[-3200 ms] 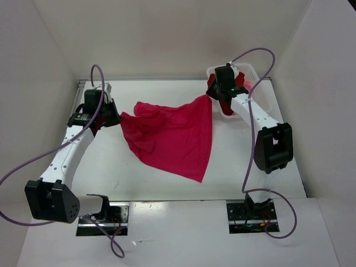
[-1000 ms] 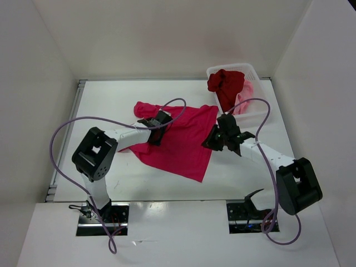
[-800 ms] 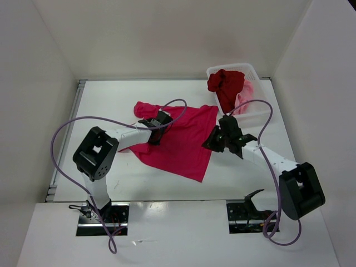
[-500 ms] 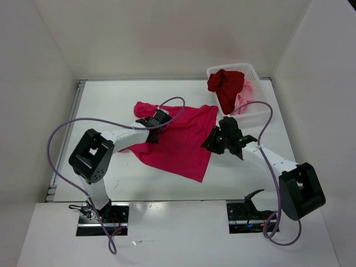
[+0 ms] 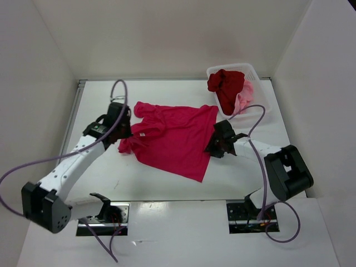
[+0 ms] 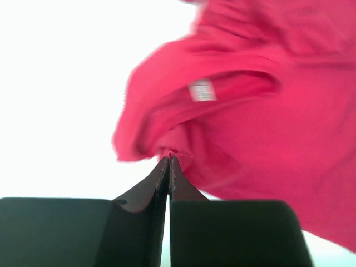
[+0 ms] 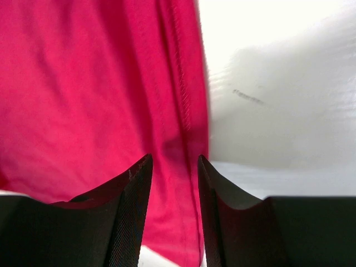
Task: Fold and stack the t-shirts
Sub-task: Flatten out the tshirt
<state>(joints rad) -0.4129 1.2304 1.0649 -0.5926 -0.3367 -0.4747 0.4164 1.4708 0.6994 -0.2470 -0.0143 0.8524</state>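
A bright crimson-pink t-shirt (image 5: 175, 136) lies spread on the white table (image 5: 167, 94). My left gripper (image 5: 128, 133) sits at its left edge. In the left wrist view the gripper (image 6: 168, 159) is shut on a pinch of the pink cloth (image 6: 250, 122), below the collar with its white label (image 6: 201, 90). My right gripper (image 5: 211, 147) is low at the shirt's right hem. In the right wrist view that gripper (image 7: 173, 162) is open, with the hem (image 7: 183, 100) running between its fingers. The dark red t-shirt (image 5: 225, 88) and the light pink t-shirt (image 5: 245, 93) sit bunched in the basket.
The white mesh basket (image 5: 261, 105) stands at the back right corner, just behind the right arm. White walls close in the table on three sides. The arms' bases and purple cables are at the near edge.
My left gripper has shut on the shirt near the collar and pulled it leftward, spreading the cloth. My right gripper has opened and settled lower over the right hem.
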